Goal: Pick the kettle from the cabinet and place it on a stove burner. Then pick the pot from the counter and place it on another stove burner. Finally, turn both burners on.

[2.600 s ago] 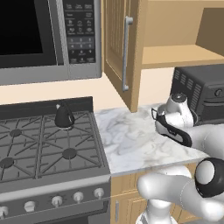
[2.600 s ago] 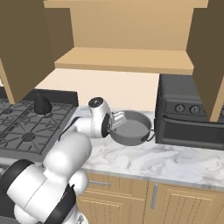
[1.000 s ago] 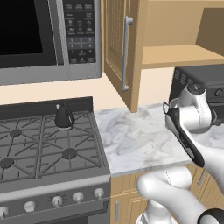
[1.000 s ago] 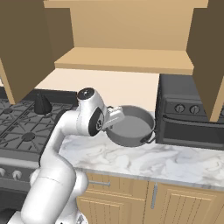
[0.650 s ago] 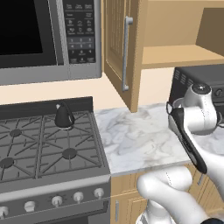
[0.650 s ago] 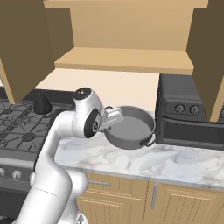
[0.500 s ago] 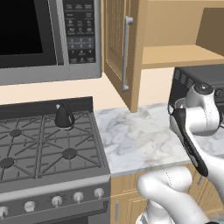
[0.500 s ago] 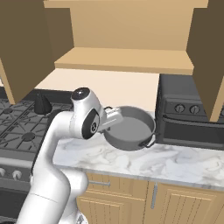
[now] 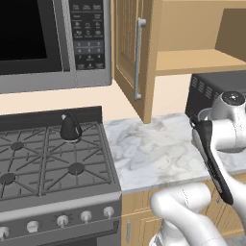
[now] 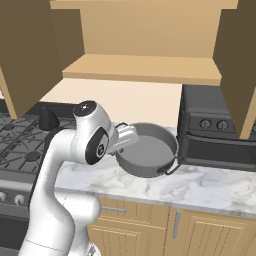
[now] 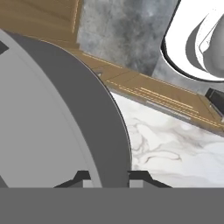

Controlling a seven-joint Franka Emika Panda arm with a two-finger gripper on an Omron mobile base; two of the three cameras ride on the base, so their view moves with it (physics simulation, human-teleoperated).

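The grey pot (image 10: pixel 148 149) hangs tilted just above the white marble counter (image 10: pixel 210 187), and my gripper (image 10: pixel 124 136) is shut on its left rim. In the hand view the pot's wall (image 11: pixel 65 109) runs down between the two tips of the gripper (image 11: pixel 107 177), with the counter (image 11: pixel 175 144) below. The black kettle (image 9: pixel 70 128) stands on the stove's back right burner, seen also as the kettle (image 10: pixel 48 118) at far left. A bare burner (image 9: pixel 76 168) lies in front of it. The cabinet (image 9: pixel 192 60) stands open, its shelf bare.
A black toaster oven (image 10: pixel 220 130) stands on the counter right of the pot. The open cabinet door with its silver handle (image 9: pixel 139 57) hangs over the counter's left part. A microwave (image 9: pixel 43 43) sits above the range. Silver knobs (image 9: pixel 62 220) line the range front.
The arm's elbow has swung out of the bottom of the view and the pot has come up off the counter and tilted. Over the last half second the hand and pot have moved a little. The kettle has stayed put.
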